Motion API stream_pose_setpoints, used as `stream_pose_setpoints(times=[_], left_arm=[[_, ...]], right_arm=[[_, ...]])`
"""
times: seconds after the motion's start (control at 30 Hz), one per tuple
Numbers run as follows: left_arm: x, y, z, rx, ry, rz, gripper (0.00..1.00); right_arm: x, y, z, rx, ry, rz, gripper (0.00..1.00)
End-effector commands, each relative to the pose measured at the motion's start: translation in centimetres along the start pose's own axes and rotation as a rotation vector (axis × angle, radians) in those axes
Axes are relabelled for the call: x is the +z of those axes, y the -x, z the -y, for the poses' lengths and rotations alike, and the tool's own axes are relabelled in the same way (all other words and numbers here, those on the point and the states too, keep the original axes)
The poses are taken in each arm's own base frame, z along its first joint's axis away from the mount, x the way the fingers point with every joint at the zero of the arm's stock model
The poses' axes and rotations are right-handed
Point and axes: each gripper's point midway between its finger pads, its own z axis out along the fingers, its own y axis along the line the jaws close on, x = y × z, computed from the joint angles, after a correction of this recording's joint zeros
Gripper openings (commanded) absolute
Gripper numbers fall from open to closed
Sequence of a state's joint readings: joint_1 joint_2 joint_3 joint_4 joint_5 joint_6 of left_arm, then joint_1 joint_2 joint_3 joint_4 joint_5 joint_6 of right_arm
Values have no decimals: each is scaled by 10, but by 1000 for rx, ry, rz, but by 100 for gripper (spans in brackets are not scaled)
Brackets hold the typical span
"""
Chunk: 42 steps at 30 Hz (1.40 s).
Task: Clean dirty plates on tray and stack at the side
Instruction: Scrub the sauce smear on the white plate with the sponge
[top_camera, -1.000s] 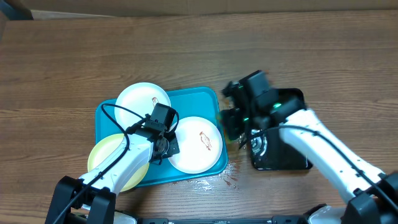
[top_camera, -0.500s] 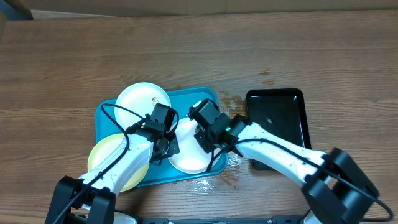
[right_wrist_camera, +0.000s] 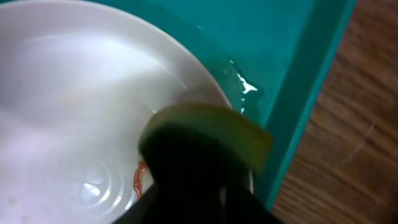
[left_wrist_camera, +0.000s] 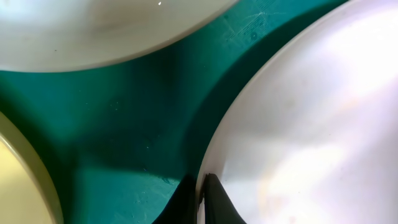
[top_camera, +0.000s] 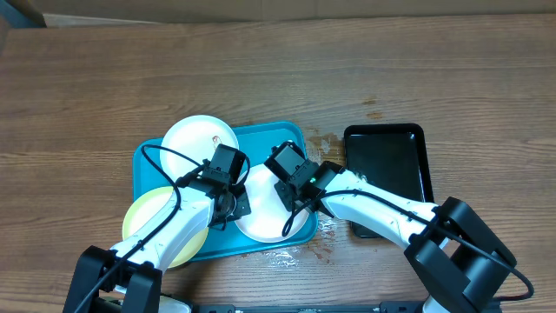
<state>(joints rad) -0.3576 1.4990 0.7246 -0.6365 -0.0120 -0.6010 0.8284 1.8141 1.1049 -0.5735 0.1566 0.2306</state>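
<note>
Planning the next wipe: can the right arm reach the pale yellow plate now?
Probably not: the left arm lies across the pale yellow plate, and the left gripper, shut on the white plate, stands between.

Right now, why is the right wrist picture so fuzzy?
Right wrist: a yellowish thing sits too near the lens, so it blurs in front of the plate, and wet glare shines on the tray. Left wrist: very close, so soft too. Overhead: sharp and evenly lit.

No writing is readable on the plates (top_camera: 198, 139) or the tray (top_camera: 280, 136).
</note>
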Motion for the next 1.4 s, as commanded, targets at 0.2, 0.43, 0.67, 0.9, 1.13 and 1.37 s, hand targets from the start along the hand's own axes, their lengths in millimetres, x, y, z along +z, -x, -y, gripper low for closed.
stream_pose_setpoints(times=[0.2,0.43,0.67,0.9,1.13,1.37], left_arm=[[7,-10,-10,-8,41,-35,4],[7,-10,-10,-8,41,-35,4],[7,-10,-10,-8,41,-35,4],[7,-9,-10,-8,40,-34,4],[7,-10,-10,-8,41,-35,4],[7,-9,-10,-8,41,-34,4]], right_arm=[[-2,-8,-2,57,12,-34,10],[-1,-12,-2,70,13,-45,4],[8,-29,0,157,12,-77,4],[9,-36,-10,236,68,-110,4],[7,-39,-24,268,143,-143,4],[6,-41,-26,319,153,-155,4]])
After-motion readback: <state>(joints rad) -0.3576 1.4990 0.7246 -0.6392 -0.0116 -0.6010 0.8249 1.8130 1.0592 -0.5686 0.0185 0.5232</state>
